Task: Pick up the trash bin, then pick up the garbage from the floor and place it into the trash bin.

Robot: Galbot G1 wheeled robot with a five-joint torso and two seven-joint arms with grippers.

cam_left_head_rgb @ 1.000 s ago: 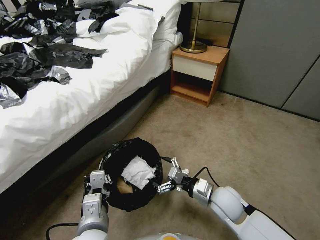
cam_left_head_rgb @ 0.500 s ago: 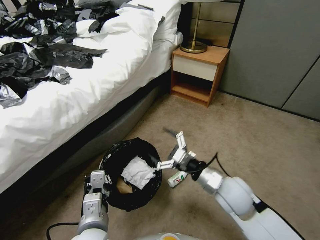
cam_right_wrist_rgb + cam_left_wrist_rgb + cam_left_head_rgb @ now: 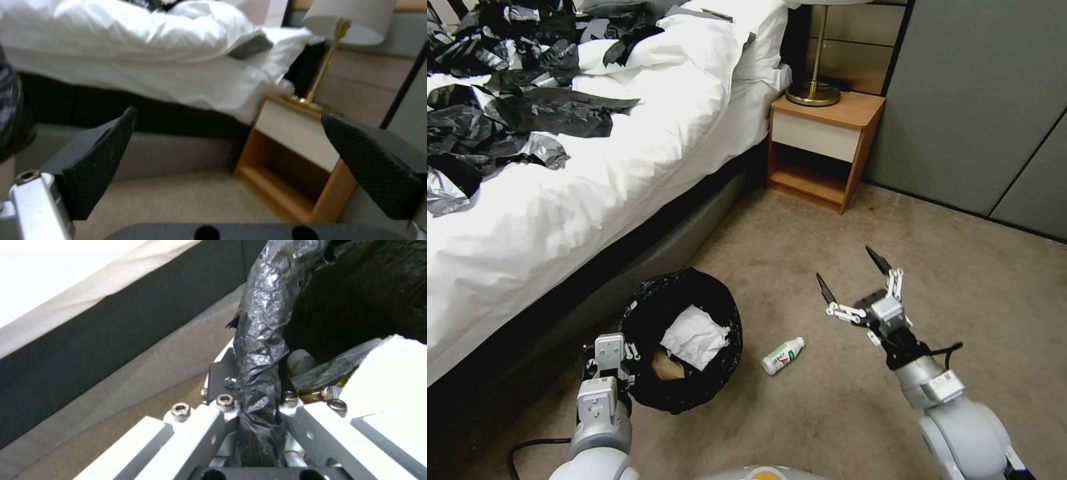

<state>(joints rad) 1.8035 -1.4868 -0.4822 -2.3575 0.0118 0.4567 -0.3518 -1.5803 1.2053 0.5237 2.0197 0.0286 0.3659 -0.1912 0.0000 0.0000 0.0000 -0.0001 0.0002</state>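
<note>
The trash bin (image 3: 720, 387), lined with a glossy black bag, is held just off the carpet beside the bed. My left gripper (image 3: 626, 352) is shut on its left rim; the left wrist view shows the crumpled bag rim (image 3: 258, 340) pinched between the jaws. Inside the bin lie a white tissue (image 3: 692, 337) and a brown paper bag (image 3: 666, 368). A small plastic bottle (image 3: 782, 355), white with a green label, lies on its side on the carpet just right of the bin. My right gripper (image 3: 847, 269) hangs open and empty above the carpet, right of the bottle, its black pads (image 3: 95, 160) spread wide.
The bed (image 3: 627, 167) with a white duvet and black-and-silver plastic sheets (image 3: 507, 113) runs along the left. A wooden nightstand (image 3: 827, 143) with a brass lamp (image 3: 815, 90) stands at its head. Grey wall panels (image 3: 980, 107) close the right. Open carpet (image 3: 934, 267) lies ahead.
My right gripper has pulled away from the bin's rim, up and to the right. The bottle now lies on the carpet beside the bin. The bin has shifted slightly left.
</note>
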